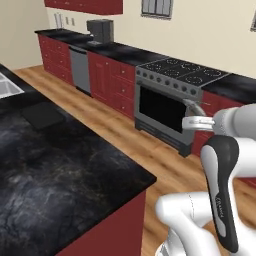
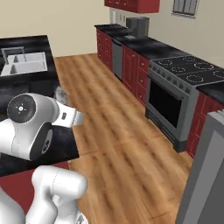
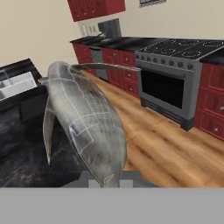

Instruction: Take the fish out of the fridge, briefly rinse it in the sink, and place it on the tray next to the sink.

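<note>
Silvery-grey fish fills the hand view, clamped in the gripper, whose jaws stand nearly closed on its body. It hangs beside the black marbled countertop, with the white sink at the counter's far end and the black tray near that sink.

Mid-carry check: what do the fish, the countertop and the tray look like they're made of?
Fish: smooth, silvery-grey skin with a faint sheen and thin fins; probably slick. Countertop: black stone-like slab, grey marbled veining, slightly glossy. Tray: plain matte black, no veining; plastic or metal, unclear.
</note>
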